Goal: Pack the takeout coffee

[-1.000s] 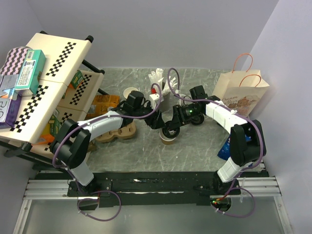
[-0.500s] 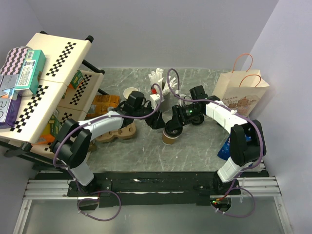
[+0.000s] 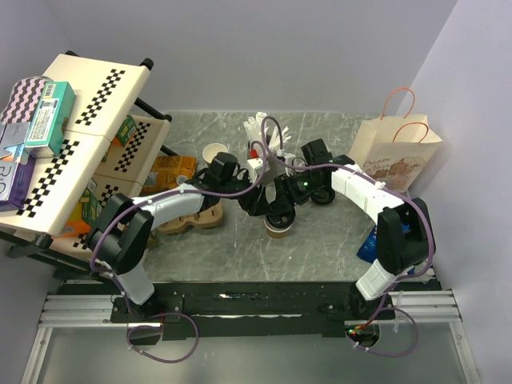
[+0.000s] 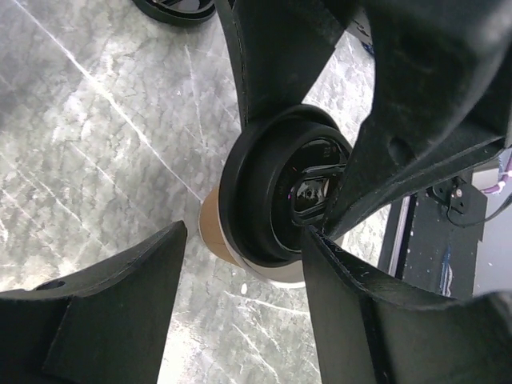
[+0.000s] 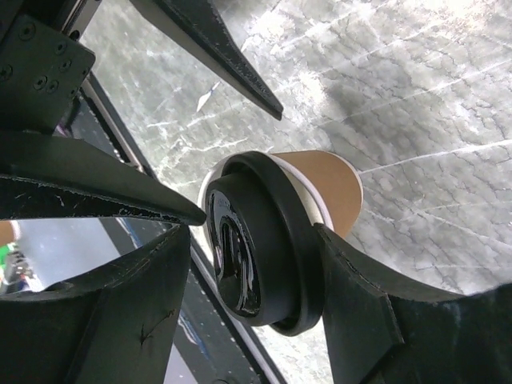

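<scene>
A brown paper takeout coffee cup [image 3: 278,230] stands on the marble table with a black lid [image 5: 264,240] resting on its rim. The white rim [image 5: 316,204] shows along one side, so the lid looks slightly askew. My right gripper [image 5: 254,232] is open directly over it, one finger touching the lid's edge and the other just off it. My left gripper [image 4: 244,240] is open too, reaching in from the left. Its fingers straddle the cup, one against the lid, the other clear of the brown wall [image 4: 210,232]. A second open cup [image 3: 214,152] stands farther back.
A brown moulded cup carrier [image 3: 192,218] lies left of the cup. More black lids [image 3: 324,194] sit behind the right wrist. White sticks and napkins [image 3: 260,128] stand at the back, a paper bag [image 3: 396,152] at the right, a stocked shelf rack [image 3: 72,136] at the left.
The right gripper's jaws have spread wider around the lid, and the right wrist has shifted a little to the left. The left gripper stays beside the cup.
</scene>
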{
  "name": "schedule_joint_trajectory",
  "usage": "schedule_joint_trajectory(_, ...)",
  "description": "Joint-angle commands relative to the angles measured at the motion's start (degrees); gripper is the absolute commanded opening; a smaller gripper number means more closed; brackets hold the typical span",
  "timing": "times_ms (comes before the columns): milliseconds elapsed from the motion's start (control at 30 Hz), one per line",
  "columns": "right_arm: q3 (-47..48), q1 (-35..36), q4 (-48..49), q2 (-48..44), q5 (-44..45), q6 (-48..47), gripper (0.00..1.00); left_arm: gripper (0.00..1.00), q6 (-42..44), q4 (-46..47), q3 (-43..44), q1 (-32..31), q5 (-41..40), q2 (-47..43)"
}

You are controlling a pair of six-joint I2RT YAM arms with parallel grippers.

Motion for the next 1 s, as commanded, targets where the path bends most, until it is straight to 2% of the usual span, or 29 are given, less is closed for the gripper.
schedule_joint_trajectory(0, 2.83, 1.81, -1.56, -3.34, 3.38, -2.38, 0.68, 0.65, -1.25, 3.46, -0.77, -0.36, 3.47, -0.20)
schedule_joint_trajectory(400, 3.62, 5.68, -1.73, -5.10, 11.73, -5.63, 0.70, 0.63, -1.16, 3.46, -1.12, -0.36, 4.44, 0.06)
schedule_joint_trajectory(833, 3.28, 7.62, -1.47, -7.03, 14.81, -7.48, 0.72, 0.62, -1.95, 4.25, -1.65, -0.36, 5.94, 0.33)
schedule_joint_trajectory(967, 2.92, 7.71, -1.03, -7.03, 16.04, -7.92, 0.77, 0.62, -2.04, 4.34, -1.65, -0.36, 6.11, 0.33)
